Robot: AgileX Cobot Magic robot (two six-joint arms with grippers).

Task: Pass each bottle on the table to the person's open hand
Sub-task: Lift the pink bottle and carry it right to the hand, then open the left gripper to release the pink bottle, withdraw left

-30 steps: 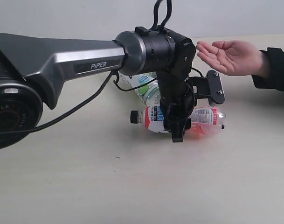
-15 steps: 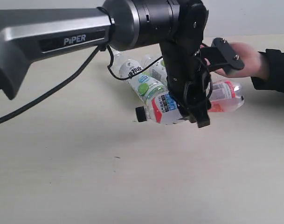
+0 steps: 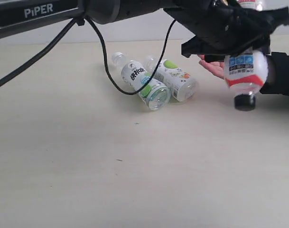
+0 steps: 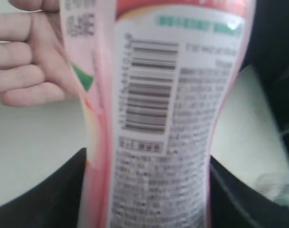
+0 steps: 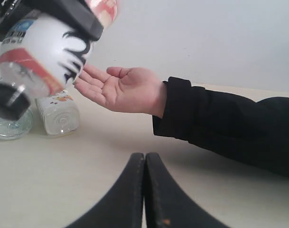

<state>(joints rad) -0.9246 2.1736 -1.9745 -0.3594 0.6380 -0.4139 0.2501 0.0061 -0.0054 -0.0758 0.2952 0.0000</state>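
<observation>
My left gripper [image 3: 239, 42] clamps the red-pink bottle [image 3: 246, 71], cap down, by the person's open palm [image 5: 120, 88], so next I should lower it and let go.

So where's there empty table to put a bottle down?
The wide near stretch of the table, in front of the green-label bottle and the bottle beside it, is bare; so is the side left of them. It is crowded on the right, where the open hand and the red-label bottle held in the air meet.
</observation>
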